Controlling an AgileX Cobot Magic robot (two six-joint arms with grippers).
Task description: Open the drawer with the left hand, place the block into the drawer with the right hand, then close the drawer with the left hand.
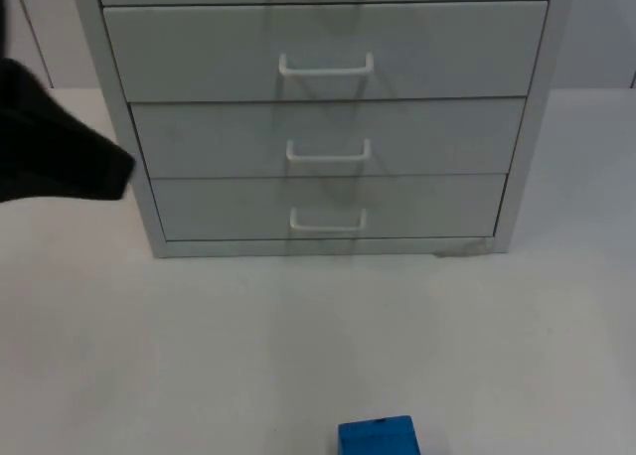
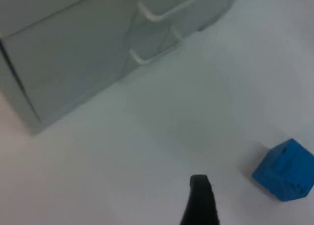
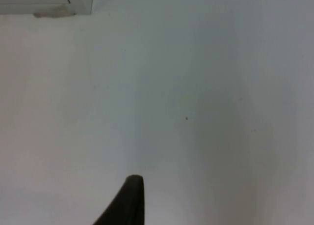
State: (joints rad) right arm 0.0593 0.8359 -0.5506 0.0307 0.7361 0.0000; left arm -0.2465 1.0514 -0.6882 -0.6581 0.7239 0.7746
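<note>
Grey and smooth, the drawer cabinet (image 1: pixel 323 117) is sitting far back on the white table (image 1: pixel 199 356), drawers shut, with thin curved handles (image 1: pixel 326 68). Left gripper (image 2: pixel 198 200) is hovering near it; I cannot tell its fingers. Blue block (image 1: pixel 379 436) is sitting near, square-edged.

White table top (image 1: pixel 149 356), grey partition wall (image 1: pixel 40 28).

A drawer cabinet (image 1: pixel 323 117) stands at the table's (image 1: pixel 149 356) rear; the block (image 1: pixel 379 437) lies well before it.
</note>
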